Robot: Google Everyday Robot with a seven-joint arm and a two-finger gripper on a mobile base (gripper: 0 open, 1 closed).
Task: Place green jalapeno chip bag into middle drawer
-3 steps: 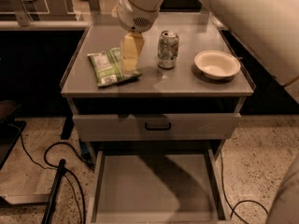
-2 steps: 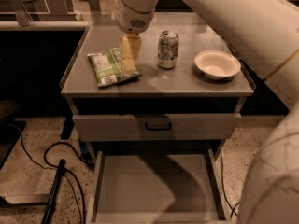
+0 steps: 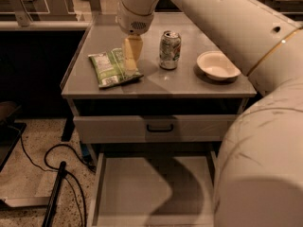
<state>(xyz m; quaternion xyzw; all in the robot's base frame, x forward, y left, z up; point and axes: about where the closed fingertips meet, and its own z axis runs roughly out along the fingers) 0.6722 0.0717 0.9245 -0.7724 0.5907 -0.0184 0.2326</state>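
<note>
Nearest, at 5 o'clock in the view, a thick cream segment of the arm (image 3: 262, 169) fills the corner. From there the arm climbs toward 1 o'clock, crosses above the right side of the desk (image 3: 189, 86), and bends back toward 12 o'clock. It ends in a round wrist that points down at a slant toward the desk top.

At 6 o'clock the middle drawer (image 3: 142, 193) stands pulled out, showing a flat grey floor and low side walls, with the arm's shadow across its right part. At 8 o'clock a black cable (image 3: 49, 167) loops over the speckled floor.

Just above the open drawer, an upper drawer (image 3: 113, 129) is closed. It has a grey front with a black handle (image 3: 159, 126) at its middle.

On the desk top, the green jalapeno chip bag (image 3: 112, 68) lies flat on the left half, tilted, not in the drawer. A silver soda can (image 3: 170, 50) stands upright at 3 o'clock from the bag, near it but apart. A white bowl (image 3: 217, 65) sits at 3 o'clock from the can.

The claw (image 3: 133, 48) hangs from the wrist at the bag's 1 o'clock corner, its yellowish tip seen against the bag's far right edge. Whether it touches the bag, and whether it is open or closed, cannot be told.
</note>
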